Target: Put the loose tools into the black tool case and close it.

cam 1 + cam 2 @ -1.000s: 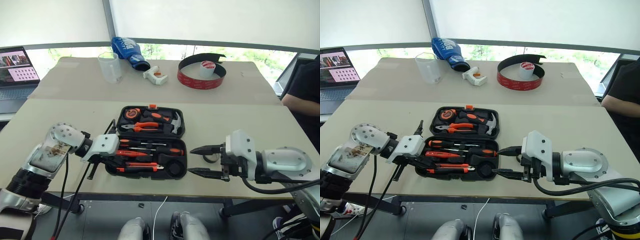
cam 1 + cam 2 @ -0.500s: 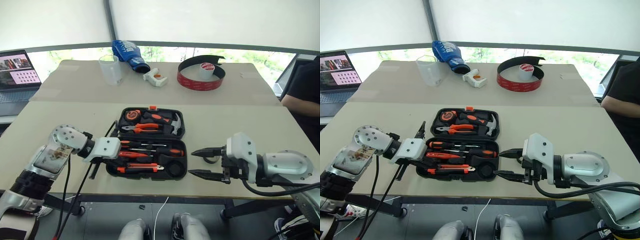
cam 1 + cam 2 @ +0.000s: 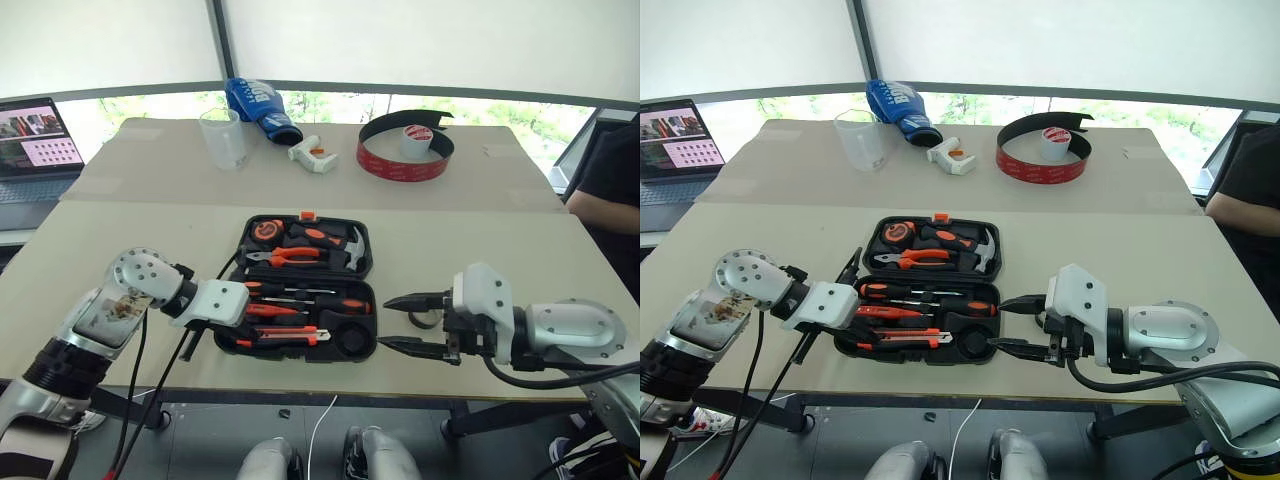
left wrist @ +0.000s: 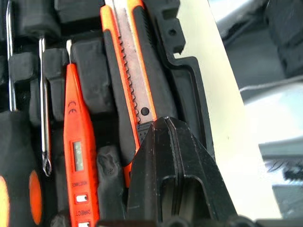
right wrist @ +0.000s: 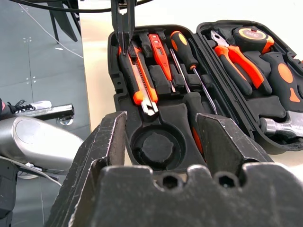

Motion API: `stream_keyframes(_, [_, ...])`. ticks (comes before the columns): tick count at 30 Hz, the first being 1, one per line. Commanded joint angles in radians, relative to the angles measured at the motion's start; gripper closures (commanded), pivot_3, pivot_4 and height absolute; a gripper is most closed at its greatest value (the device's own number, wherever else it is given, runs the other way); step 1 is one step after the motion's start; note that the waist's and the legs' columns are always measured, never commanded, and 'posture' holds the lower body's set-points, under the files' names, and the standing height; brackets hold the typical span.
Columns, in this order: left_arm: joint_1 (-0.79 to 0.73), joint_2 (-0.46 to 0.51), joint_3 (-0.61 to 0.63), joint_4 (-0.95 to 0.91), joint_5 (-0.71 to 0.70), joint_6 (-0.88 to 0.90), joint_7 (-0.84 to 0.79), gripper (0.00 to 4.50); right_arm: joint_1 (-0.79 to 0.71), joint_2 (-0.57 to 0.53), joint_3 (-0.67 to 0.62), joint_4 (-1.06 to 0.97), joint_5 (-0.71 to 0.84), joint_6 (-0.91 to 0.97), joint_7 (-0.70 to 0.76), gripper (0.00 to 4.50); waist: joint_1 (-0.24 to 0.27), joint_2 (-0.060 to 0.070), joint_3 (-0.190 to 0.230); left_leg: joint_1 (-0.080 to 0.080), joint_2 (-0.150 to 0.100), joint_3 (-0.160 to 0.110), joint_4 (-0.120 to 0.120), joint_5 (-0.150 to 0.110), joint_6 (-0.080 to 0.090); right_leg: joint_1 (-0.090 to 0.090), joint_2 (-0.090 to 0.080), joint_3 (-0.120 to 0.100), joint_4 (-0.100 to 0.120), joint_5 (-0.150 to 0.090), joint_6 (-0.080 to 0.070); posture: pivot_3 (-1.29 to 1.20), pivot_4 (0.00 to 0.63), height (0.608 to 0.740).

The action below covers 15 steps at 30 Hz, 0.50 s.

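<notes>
A: Tool case [image 3: 305, 286] lies open on the bench [image 3: 480, 250], as 1 second ago?

B: Yes. The left gripper [image 5: 123, 28] has edged further over its near half, fingers pressed shut on the utility knife [image 4: 130, 75].

A: Contents?

B: Knife, slim orange screwdriver [image 4: 78, 156], 2 black-and-orange screwdrivers [image 3: 300, 297] in moulded slots; the round recess [image 5: 156, 146] is empty.

A: Right gripper [image 3: 408, 322]?

B: Fingers spread wide, empty, beside a small dark tape roll [image 3: 424, 320].

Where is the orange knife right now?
The utility knife lies in the front slot of the open black tool case, beside the slim orange screwdriver, with the left gripper shut at its handle end.
</notes>
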Motion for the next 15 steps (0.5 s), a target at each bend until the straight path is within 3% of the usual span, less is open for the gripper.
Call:
stream_keyframes(1, [0.015,-0.015,-0.042,0.034,0.046,-0.004,0.007,4.49,0.005,-0.006,-0.03,-0.03,0.005,-0.008,-0.01,1.2,0.001,0.0,0.0,0.0,0.0,0.0,0.0,0.0,0.0,0.0,0.0,0.0,0.0,0.0,0.0,0.0,0.15,0.727])
stream_keyframes(6, [0.003,-0.021,0.005,0.023,-0.021,0.076,0.004,4.49,0.033,-0.013,-0.052,-0.03,-0.004,-0.006,-0.022,1.2,0.002,0.001,-0.001,0.0,0.0,-0.001,0.0,0.0,0.001,0.0,0.0,0.0,0.001,0.0,0.001,0.0,0.15,0.727])
stream_keyframes(10, [-0.03,-0.024,0.1,-0.028,-0.188,0.273,-0.01,4.49,0.083,-0.029,-0.094,-0.03,-0.006,0.001,-0.029,1.2,0.002,-0.001,0.0,-0.003,0.0,-0.001,0.0,0.0,0.001,-0.002,0.0,-0.001,0.001,0.0,0.001,0.0,0.15,0.727])
stream_keyframes(13, [-0.072,-0.013,0.196,-0.057,-0.326,0.43,-0.005,3.76,0.161,-0.053,-0.175,-0.01,-0.012,0.016,-0.029,1.2,0.002,-0.003,0.002,-0.009,0.0,-0.001,0.002,0.0,0.001,-0.005,0.0,-0.001,0.001,0.001,0.001,0.0,0.15,0.727])
stream_keyframes(15, [-0.109,-0.02,0.259,-0.071,-0.415,0.53,0.02,3.01,0.213,-0.065,-0.234,0.005,-0.01,0.032,-0.028,1.2,0.002,-0.004,0.002,-0.01,0.0,-0.002,0.003,0.0,0.001,-0.006,0.0,-0.002,0.001,0.001,0.001,0.0,0.15,0.727])
